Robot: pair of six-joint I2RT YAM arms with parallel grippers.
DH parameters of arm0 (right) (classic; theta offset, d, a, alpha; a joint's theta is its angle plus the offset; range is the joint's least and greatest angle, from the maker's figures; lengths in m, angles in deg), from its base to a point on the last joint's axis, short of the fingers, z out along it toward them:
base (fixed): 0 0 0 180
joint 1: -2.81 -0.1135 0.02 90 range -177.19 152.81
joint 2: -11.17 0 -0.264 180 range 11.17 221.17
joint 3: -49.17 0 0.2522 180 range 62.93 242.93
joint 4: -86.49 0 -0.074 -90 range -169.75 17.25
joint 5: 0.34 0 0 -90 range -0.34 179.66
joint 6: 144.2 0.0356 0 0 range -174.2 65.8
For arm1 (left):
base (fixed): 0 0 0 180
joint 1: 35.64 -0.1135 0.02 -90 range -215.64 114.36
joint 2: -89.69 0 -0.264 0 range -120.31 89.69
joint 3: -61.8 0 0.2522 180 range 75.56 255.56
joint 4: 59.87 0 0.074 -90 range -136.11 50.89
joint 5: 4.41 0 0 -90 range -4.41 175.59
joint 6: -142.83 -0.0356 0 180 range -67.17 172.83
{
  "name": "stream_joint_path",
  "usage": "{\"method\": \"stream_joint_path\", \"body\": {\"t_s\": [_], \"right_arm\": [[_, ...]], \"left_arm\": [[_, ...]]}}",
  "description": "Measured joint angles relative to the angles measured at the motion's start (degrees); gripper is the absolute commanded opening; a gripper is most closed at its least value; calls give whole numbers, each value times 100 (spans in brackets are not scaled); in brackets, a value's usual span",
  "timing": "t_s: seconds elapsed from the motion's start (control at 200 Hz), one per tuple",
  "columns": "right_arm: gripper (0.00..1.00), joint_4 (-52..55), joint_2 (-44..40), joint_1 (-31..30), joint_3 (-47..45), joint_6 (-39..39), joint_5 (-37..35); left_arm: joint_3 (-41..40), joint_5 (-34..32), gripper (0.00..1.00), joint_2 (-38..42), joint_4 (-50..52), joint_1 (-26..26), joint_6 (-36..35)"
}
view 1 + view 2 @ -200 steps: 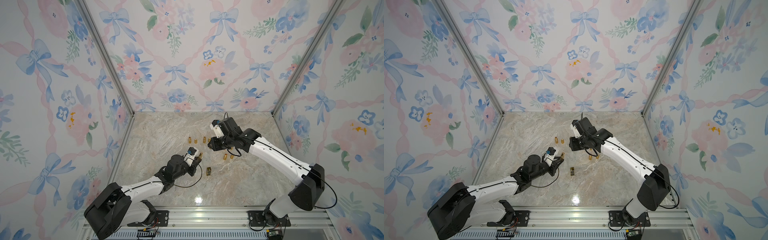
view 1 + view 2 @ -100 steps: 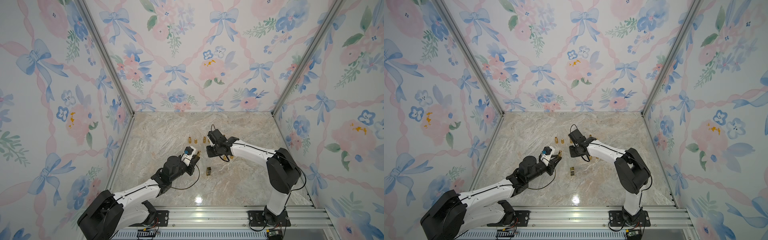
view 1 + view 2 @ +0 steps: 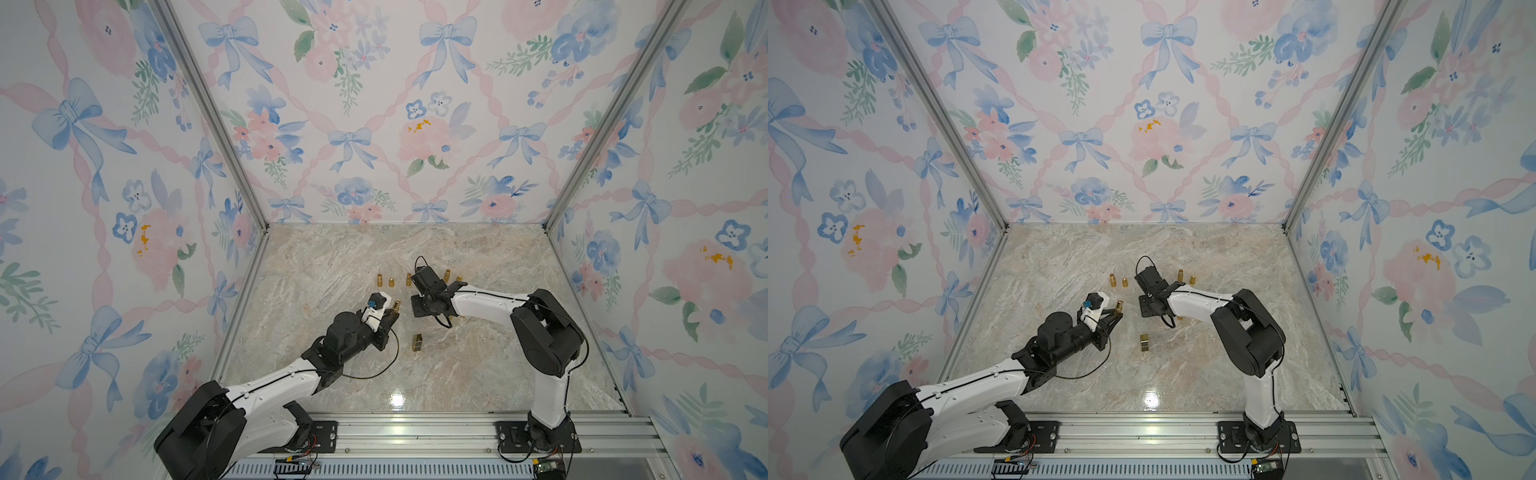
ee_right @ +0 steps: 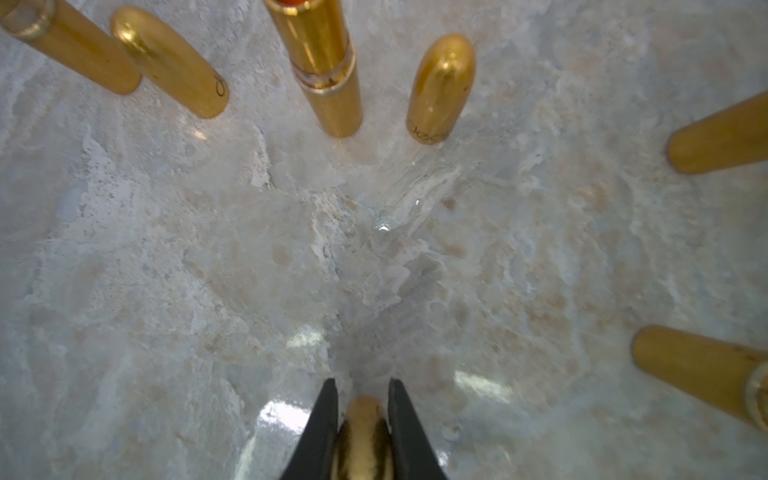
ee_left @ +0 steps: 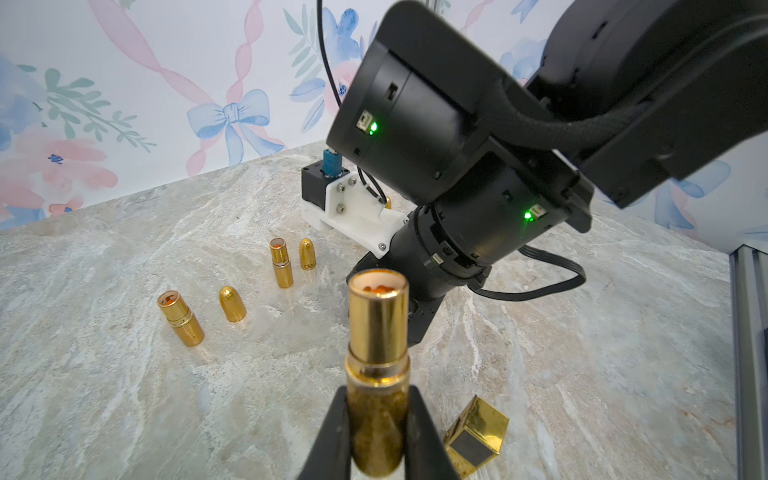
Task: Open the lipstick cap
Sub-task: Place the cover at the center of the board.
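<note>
lipstick [image 5: 376, 316] in left gripper [image 5: 377, 395], cap [image 4: 364, 436] in right gripper [image 4: 362, 386]

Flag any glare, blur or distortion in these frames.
Both top views: lamp glare on the marble table near its front edge. Left wrist: the held lipstick goes soft at its lower end. Right wrist: the gripped cap is blurred; standing tubes splay outward, wide-angle distortion.
</note>
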State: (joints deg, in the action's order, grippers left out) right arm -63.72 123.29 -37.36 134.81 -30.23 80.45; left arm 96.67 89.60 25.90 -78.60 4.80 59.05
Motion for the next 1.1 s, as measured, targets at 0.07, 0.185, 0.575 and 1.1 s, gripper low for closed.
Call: {"method": "stream_joint_path", "body": {"t_s": [0.07,0.185,0.575,1.1], "right_arm": [[15,-59,33,-2,0,0,-26],[16,-136,55,-7,-33,-2,-50],[28,-214,63,-50,-79,-24,-70],[55,870,-1665,-48,31,-109,129]], "left_arm": [[0,-17,0,0,0,0,-2],[0,-20,0,0,0,0,-2],[0,-22,0,-2,0,0,-2],[11,-81,0,-50,0,0,-26]]}}
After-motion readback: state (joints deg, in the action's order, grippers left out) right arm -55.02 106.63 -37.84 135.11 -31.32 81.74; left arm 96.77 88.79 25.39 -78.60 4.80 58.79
